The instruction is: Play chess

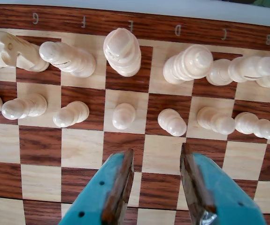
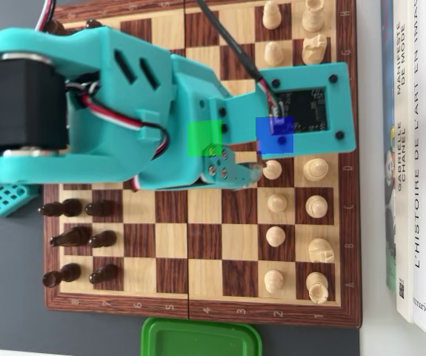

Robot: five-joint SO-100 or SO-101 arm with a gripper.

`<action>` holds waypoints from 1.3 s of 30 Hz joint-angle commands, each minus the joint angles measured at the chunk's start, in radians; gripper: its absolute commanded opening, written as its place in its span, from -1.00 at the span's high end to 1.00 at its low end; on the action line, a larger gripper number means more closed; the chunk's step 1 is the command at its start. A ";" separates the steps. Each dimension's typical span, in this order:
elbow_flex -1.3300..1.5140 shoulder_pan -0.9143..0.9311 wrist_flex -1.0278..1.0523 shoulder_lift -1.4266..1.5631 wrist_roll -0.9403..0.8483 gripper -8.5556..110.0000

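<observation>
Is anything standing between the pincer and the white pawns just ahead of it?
Nothing visible does. In the wrist view the open pincer faces bare squares, and the nearest white pawns stand one rank beyond.

Much of the chessboard (image 2: 205,245) beneath the arm (image 2: 124,111), overhead view.

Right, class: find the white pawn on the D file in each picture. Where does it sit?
Wrist view: the D-file pawn stands right of centre, just beyond the open gripper.
Overhead view: the D-file pawn stands right of centre, just below the arm's teal wrist.
Shared landmark: the taller white piece directly behind it on the back rank.
</observation>
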 commanded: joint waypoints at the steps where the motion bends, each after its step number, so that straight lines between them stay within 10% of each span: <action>1: -0.069 -0.006 0.003 -0.018 -0.002 0.60; 39: -0.101 -0.048 -0.008 -0.103 0.002 0.60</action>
